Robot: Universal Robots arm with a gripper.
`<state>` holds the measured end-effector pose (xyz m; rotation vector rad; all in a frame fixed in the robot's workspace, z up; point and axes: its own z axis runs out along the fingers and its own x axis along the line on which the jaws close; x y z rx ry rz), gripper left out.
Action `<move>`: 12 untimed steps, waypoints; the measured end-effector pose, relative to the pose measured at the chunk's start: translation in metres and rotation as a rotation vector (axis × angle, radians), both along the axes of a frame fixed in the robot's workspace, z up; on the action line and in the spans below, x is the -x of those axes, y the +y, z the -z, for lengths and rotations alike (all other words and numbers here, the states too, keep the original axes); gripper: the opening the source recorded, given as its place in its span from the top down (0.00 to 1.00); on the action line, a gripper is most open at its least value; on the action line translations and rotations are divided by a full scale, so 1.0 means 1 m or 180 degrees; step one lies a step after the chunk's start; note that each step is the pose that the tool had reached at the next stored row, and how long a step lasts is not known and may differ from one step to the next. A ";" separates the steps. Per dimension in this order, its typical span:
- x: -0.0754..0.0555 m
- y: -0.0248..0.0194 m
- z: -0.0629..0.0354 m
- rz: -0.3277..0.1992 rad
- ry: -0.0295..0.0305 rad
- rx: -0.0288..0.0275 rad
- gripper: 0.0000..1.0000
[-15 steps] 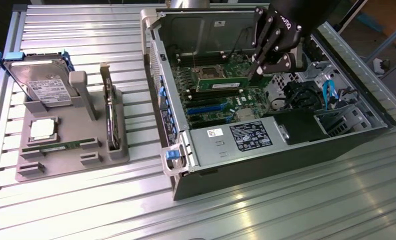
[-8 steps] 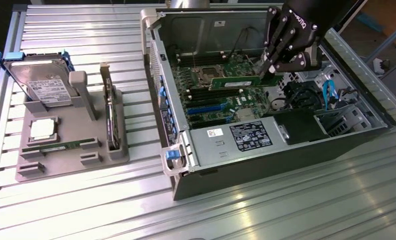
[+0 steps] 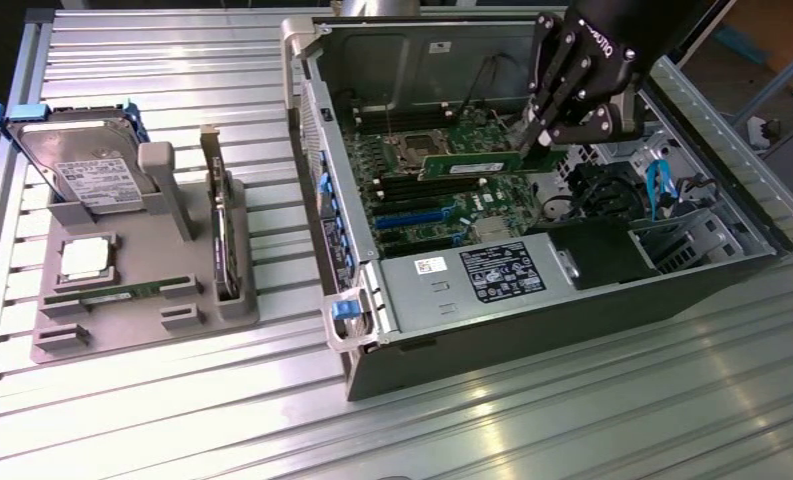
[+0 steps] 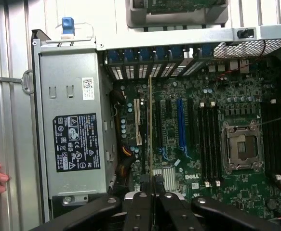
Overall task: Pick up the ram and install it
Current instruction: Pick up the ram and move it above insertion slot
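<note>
Claw (image 4: 153, 188) pinches the ram (image 4: 150, 125) edge-on above the motherboard (image 4: 227, 96), power supply (image 4: 73, 120) nearby.

Table (image 3: 169, 400): ribbed bare metal, seen as shiny.
Case (image 3: 383, 60): grey sheet metal, matt.
Ram (image 3: 470, 165): green circuit board, smooth.
Tray (image 3: 116, 335): grey plastic, matt.

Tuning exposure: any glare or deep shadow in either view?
Exterior view: glare blows out the table; case interior partly in shadow. Wrist view: board and ram evenly lit; table beyond washed white.
</note>
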<state>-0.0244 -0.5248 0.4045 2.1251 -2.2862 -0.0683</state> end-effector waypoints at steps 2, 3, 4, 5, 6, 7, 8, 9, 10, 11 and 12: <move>0.000 0.0007 0.0000 0.0000 0.0000 0.0001 0.88; 0.000 0.0013 0.0002 0.0000 0.0000 0.0000 0.88; 0.000 0.0025 0.0003 0.0000 0.0000 0.0000 0.88; 0.000 0.0033 0.0003 0.0000 0.0000 0.0001 0.88; 0.000 0.0043 0.0004 0.0000 0.0000 0.0001 0.88; 0.000 0.0057 0.0005 0.0000 0.0000 0.0001 0.88; 0.000 0.0068 0.0006 0.0000 0.0000 0.0001 0.88; 0.000 0.0077 0.0008 0.0000 0.0000 0.0000 0.88; 0.000 0.0089 0.0008 0.0000 0.0000 0.0001 0.88; 0.000 0.0100 0.0010 0.0000 0.0000 0.0000 0.88; 0.000 0.0110 0.0010 0.0000 0.0000 0.0001 0.88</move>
